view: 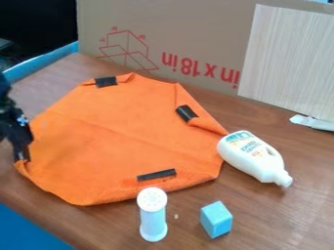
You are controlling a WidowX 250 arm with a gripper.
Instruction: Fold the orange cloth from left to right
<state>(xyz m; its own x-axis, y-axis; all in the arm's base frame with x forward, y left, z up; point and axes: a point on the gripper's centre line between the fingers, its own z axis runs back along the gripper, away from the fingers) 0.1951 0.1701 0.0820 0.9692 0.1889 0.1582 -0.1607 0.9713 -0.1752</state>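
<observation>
Camera view. The gripper [21, 157] hangs at the left edge of the view, its tip at the left border of an orange cloth [124, 136]; whether it pinches the fabric, or touches it at all, cannot be told. The cloth, the largest object present, spreads across the middle of a brown wood-grain table [261, 224], with shallow creases and a folded-over margin on its right side. Three black strips lie near its border: one at the far edge [106, 82], one beside the right-hand fold [186, 113] and one at the near edge [156, 175]. A white bottle [251, 154] lies on its side at the cloth's right corner, cap toward the lower right. Near the cloth's front edge, a pale cylindrical container [153, 219] stands upright beneath a perforated white lid; to its right is a light-blue block [216, 219]. Behind the work surface rises a cardboard panel [196, 29] bearing red print and a line drawing, with a pale, finely striped board [290, 58] against its right part. A white object [313, 122] lies below this board. Blue material [29, 229] borders the table at lower left; the room beyond the upper left is dark.
</observation>
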